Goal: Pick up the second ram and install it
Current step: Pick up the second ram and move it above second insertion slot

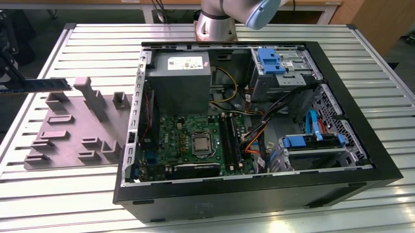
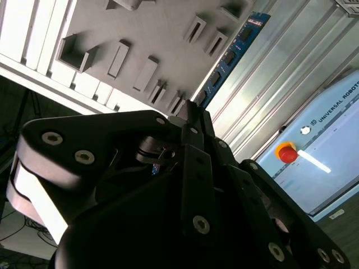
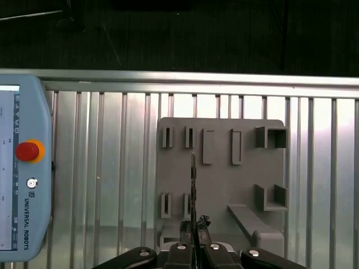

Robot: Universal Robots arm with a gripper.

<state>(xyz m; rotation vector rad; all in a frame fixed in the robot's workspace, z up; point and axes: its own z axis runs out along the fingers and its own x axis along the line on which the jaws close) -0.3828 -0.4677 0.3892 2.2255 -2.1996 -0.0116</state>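
Note:
The second ram (image 1: 39, 85) is a long, thin dark strip held level above the grey holder plate (image 1: 71, 131) at the exterior view's left. My gripper (image 1: 5, 73) is shut on its middle near the picture's edge. In the second wrist view the strip (image 2: 230, 56) shows blue with small dark chips, running out from my gripper (image 2: 193, 112). In the first wrist view I see it edge-on (image 3: 193, 179), pinched in my gripper (image 3: 194, 227) over the plate (image 3: 224, 179). The black slot rails (image 1: 229, 138) lie on the green motherboard (image 1: 188, 141) inside the open case.
The open black computer case (image 1: 363, 160) takes up the middle and right of the slatted metal table (image 1: 52, 194). Inside stand a grey power-supply box (image 1: 178, 77), blue drive brackets (image 1: 271, 60) and loose cables. A teach pendant (image 3: 22, 174) lies beside the plate. The arm's base (image 1: 217, 22) stands behind the case.

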